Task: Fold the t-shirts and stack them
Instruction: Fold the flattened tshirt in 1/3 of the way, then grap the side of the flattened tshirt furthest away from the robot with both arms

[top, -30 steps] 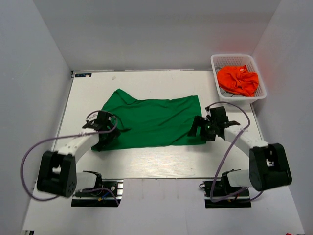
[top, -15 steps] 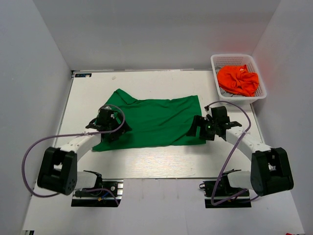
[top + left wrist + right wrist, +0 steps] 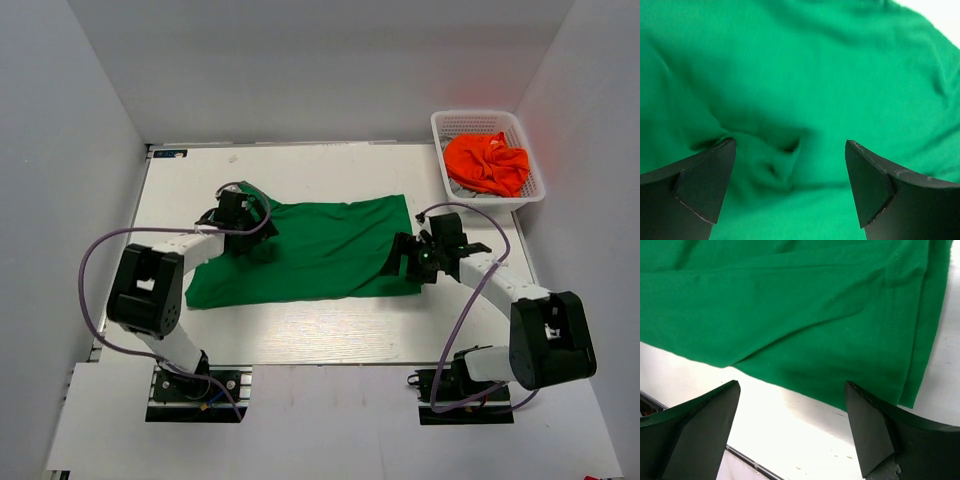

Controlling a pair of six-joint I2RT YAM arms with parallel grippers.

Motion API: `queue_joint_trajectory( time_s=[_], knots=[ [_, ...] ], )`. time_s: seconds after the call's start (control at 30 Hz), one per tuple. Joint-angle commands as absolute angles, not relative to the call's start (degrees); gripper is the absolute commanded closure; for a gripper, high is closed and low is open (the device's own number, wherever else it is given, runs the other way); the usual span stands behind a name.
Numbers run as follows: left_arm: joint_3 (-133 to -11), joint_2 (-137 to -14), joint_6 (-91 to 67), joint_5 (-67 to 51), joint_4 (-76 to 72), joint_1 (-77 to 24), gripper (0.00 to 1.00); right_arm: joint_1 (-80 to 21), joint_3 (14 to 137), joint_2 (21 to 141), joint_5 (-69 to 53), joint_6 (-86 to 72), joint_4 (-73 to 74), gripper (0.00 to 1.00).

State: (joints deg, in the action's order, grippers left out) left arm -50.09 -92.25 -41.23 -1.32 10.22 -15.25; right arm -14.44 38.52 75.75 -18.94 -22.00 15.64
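Top external view is showing the green t-shirt [image 3: 320, 250] lying spread on the middle of the table [image 3: 300, 335], not folded yet. The orange t-shirt [image 3: 487, 163] is sitting crumpled in the white basket [image 3: 470, 121] at the far right corner, well apart from the green one. I am holding my left pincer [image 3: 252, 222] over the shirt's far left part, jaws apart, nothing between them. Left wrist view, a bit blurred, is showing only green cloth under it, with a small pucker [image 3: 782, 165] sitting between my fingers [image 3: 700, 185]. I am holding my right pincer [image 3: 402, 262] over the near right corner, jaws apart too, gripping nothing. Right wrist view is showing the hem [image 3: 920, 340] and bare table just beyond it. Whether either pincer is touching the cloth, I cannot tell. Judging the risks: the left side is looking likely to catch just that pucker or a single layer, so the cloth could be bunching instead of folding clean. The right side is sitting at the very edge, so a close could be missing the hem or scraping the tabletop. Both pincers are working at opposite corners, so an uneven pull could be skewing or dragging the whole shirt. Nothing is standing between the pincers and the shirt. My left arm's cable [image 3: 83, 285] is looping wide past the table's left edge and could be snagging. The basket is not blocking anything.
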Motion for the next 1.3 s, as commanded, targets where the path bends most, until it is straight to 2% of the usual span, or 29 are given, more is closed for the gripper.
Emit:
queue_joint_trajectory(
  time_s=[0.0,0.27,0.5,0.57,0.77,0.9,1.17,1.27],
  knots=[
    [-56.3,-96.6,-38.2,1.1,11.1,-15.5,0.00,-14.3,41.7,76.6,-17.8,-21.1,15.6,0.10],
    [-64.2,-100.5,-30.6,-1.7,6.7,-16.0,0.00,-14.4,46.5,78.5,-14.7,-20.7,16.4,0.10],
    [-75.9,-102.0,-29.3,16.4,18.9,-13.8,0.00,-14.4,55.8,82.9,-6.0,-20.9,14.7,0.10],
    [-80.0,-104.8,-30.5,20.5,22.5,-12.9,0.00,-14.5,60.1,86.0,-3.8,-21.1,13.6,0.10],
    [-99.3,-120.0,-30.5,18.5,29.3,-9.3,0.00,-14.3,71.4,96.2,-1.3,-19.2,14.4,0.10],
    [-107.2,-126.7,-29.9,17.2,31.4,-7.3,0.00,-14.4,79.9,102.3,3.3,-17.8,17.1,0.10],
    [-112.0,-132.9,-28.0,10.0,30.8,-6.8,0.14,-14.2,88.8,111.5,7.9,-18.4,19.9,0.10],
    [-112.0,-134.0,-28.0,8.4,29.0,-6.8,0.24,-14.0,93.0,115.8,8.4,-18.8,22.0,0.10]
  ],
)
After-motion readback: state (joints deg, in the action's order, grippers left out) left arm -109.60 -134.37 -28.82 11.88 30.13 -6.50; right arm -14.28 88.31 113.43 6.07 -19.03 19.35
